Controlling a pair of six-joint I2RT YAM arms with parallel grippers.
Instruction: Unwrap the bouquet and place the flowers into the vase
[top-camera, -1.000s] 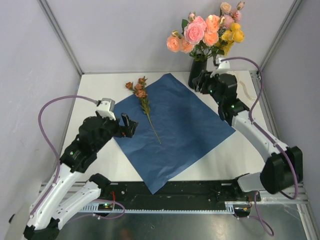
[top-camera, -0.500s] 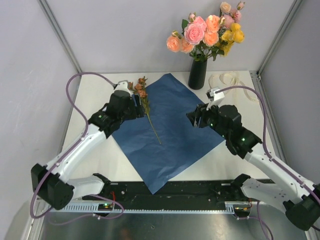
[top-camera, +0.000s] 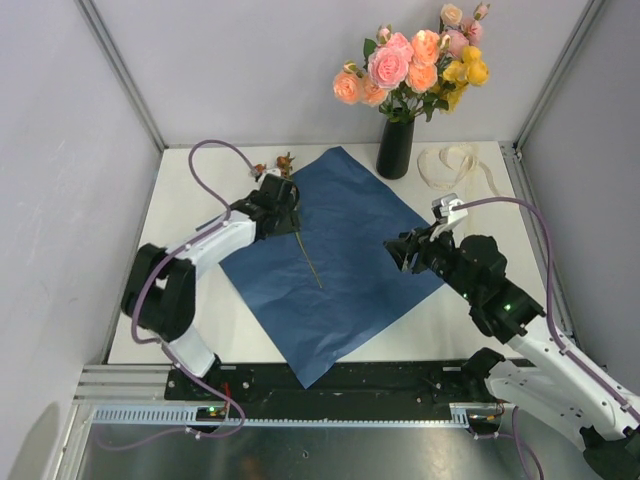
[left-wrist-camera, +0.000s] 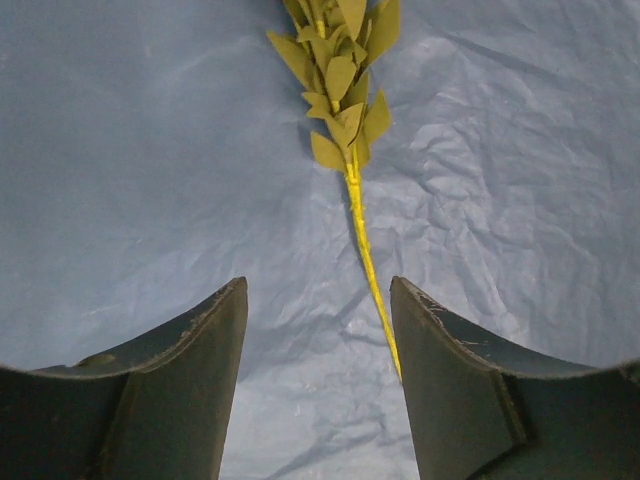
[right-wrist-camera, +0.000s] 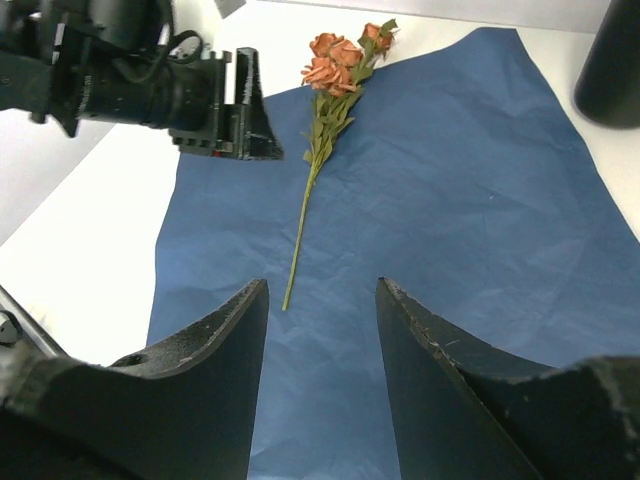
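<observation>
The blue paper sheet of the bouquet lies spread flat on the table. One brownish-red rose stem lies on it, its blooms pointing to the far left. My left gripper hangs low over this stem with its jaws open. The thin green stem runs between them, close to the right finger. My right gripper stands open over the right part of the sheet, holding nothing. The black vase at the back holds pink, peach and yellow flowers.
The cream ribbon lies loose on the white table, right of the vase. Grey walls and metal posts close in the back and both sides. The left arm reaches across the table's left part.
My left arm came down low over the rose stem, and its jaws have narrowed. My right arm drew back from the vase to the sheet's right corner.
</observation>
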